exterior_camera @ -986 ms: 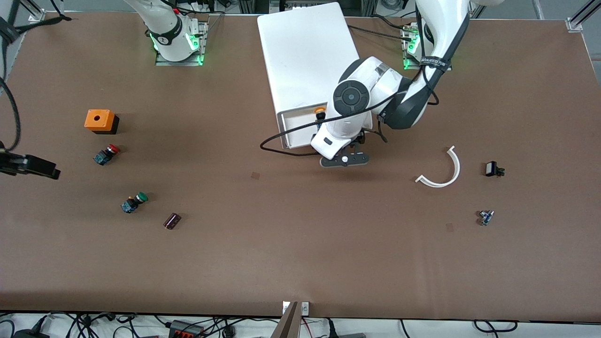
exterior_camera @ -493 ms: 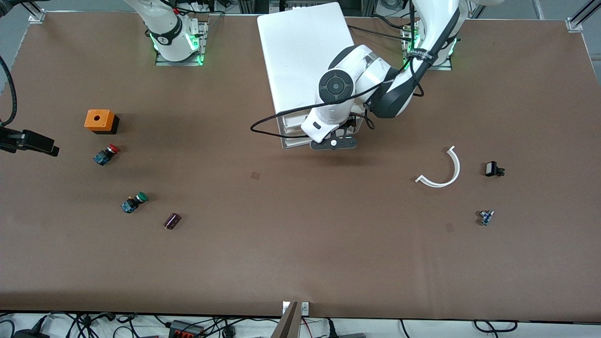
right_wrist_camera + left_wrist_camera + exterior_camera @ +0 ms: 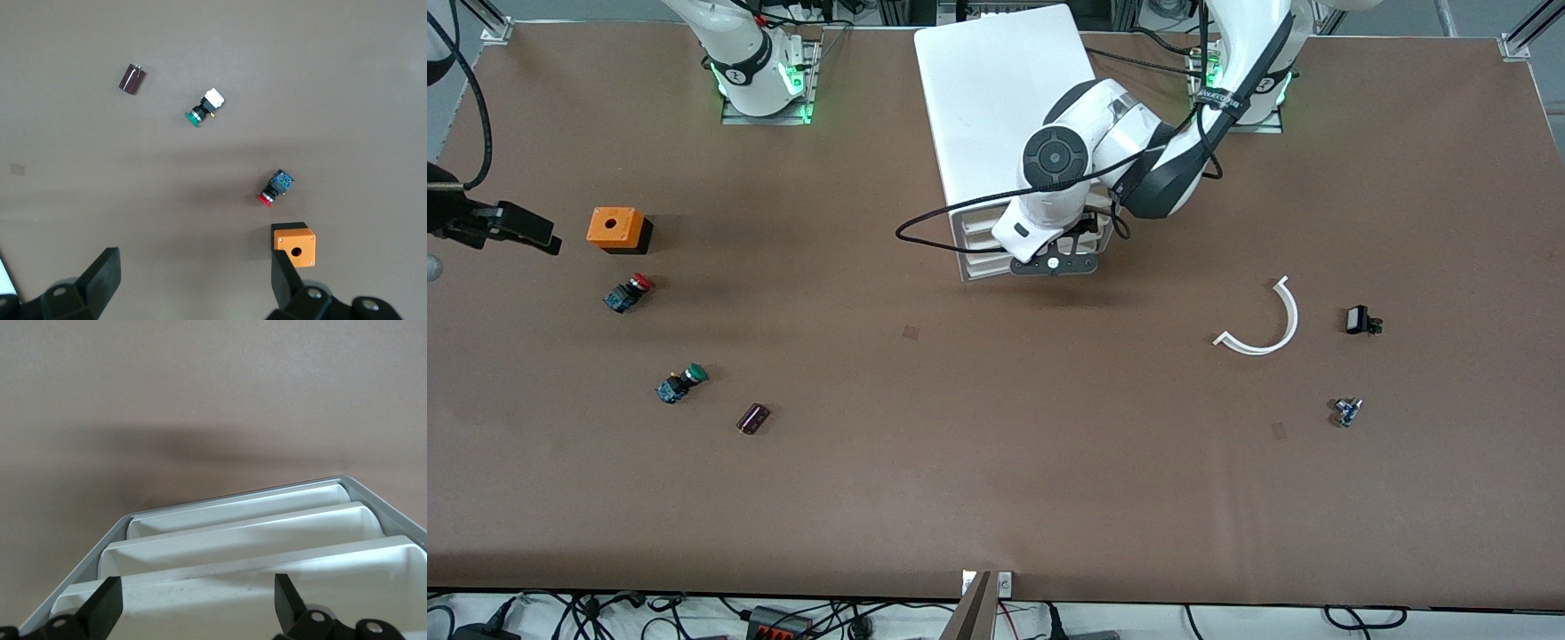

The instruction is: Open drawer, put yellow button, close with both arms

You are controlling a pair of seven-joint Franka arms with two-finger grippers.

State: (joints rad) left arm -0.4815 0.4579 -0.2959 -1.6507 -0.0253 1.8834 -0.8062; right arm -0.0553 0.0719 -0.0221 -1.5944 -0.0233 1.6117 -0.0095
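Note:
The white cabinet [image 3: 1005, 98] stands at the robots' side of the table. Its top drawer [image 3: 978, 220] sits pushed in, level with the fronts below it, and none of its inside shows. The yellow button is hidden. My left gripper [image 3: 1060, 253] hangs right in front of the drawer fronts, partly covering them. In the left wrist view the left gripper [image 3: 197, 613] is open, its fingers [image 3: 107, 608] spread across the top drawer front [image 3: 233, 593] with nothing held. My right gripper [image 3: 525, 233] hovers open high over the right arm's end of the table, above the orange box [image 3: 294, 244].
Toward the right arm's end lie the orange box [image 3: 615, 228], a red-capped button [image 3: 628, 292], a green-capped button [image 3: 680, 384] and a dark cylinder [image 3: 753, 418]. Toward the left arm's end lie a white curved strip [image 3: 1267, 324], a small black part [image 3: 1360, 320] and a small blue part [image 3: 1347, 411].
The left gripper moved in toward the cabinet, and the top drawer slid in with it. The yellow button, seen in the drawer a second ago, is covered. The right gripper drifted toward the bases.

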